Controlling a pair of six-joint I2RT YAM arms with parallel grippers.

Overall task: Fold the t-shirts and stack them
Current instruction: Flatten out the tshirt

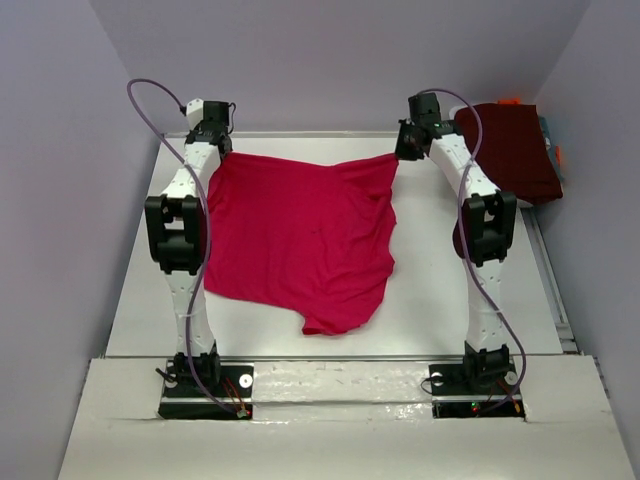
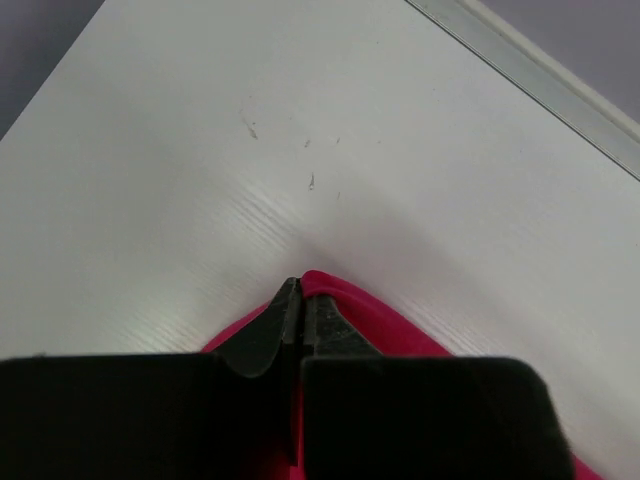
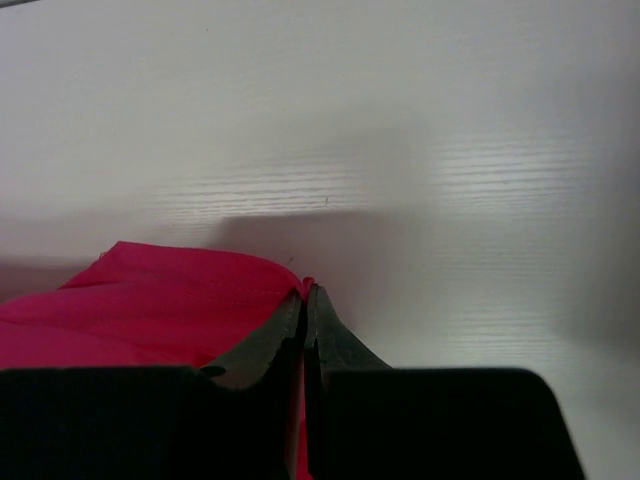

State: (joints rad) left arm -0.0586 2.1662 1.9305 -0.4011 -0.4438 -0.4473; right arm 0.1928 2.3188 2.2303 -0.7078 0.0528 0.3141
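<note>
White table (image 1: 440,300), small orange object (image 1: 510,101)

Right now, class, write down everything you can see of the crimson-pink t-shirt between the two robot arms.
The bright crimson-pink soft cloth t-shirt is plain and unfolded, spread with wrinkles over the flat white table, its near edge ending in an uneven flap. Its two far corners are pinched, one in the shut left claw, one in the shut right claw. It does not touch the dark maroon folded garment at the far right.
</note>
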